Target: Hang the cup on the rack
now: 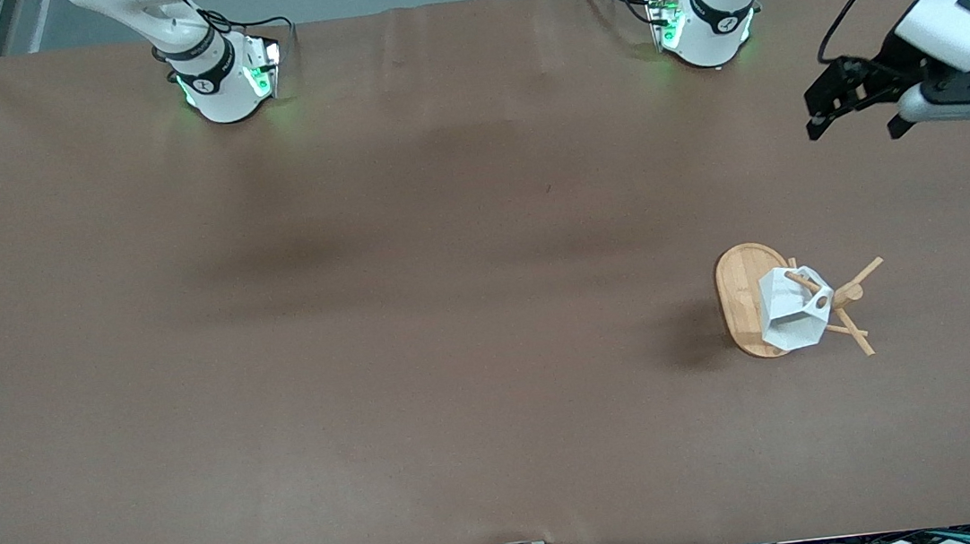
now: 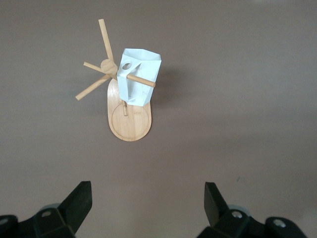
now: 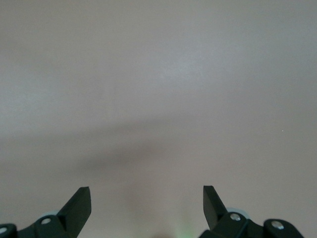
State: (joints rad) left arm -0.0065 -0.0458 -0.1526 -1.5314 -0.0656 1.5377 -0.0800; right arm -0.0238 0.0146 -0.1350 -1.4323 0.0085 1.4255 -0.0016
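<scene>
- You see the rack (image 1: 745, 299), bamboo with an oval base, lower right of the front view.
- The cup (image 1: 791, 312), white and faceted, hangs on a peg through its side hole.
- Left gripper (image 1: 855, 125): spread wide, empty, over the table's upper right.
- Right gripper (image 3: 147, 201): spread wide, empty, waiting.

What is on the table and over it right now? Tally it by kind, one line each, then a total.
Cups: 1, the white cup hanging on a peg
Racks: 1, the wooden rack toward the left arm's end of the table
Hands: 2, the left hand open above the table, and the right hand open over bare table
Total: 4
</scene>
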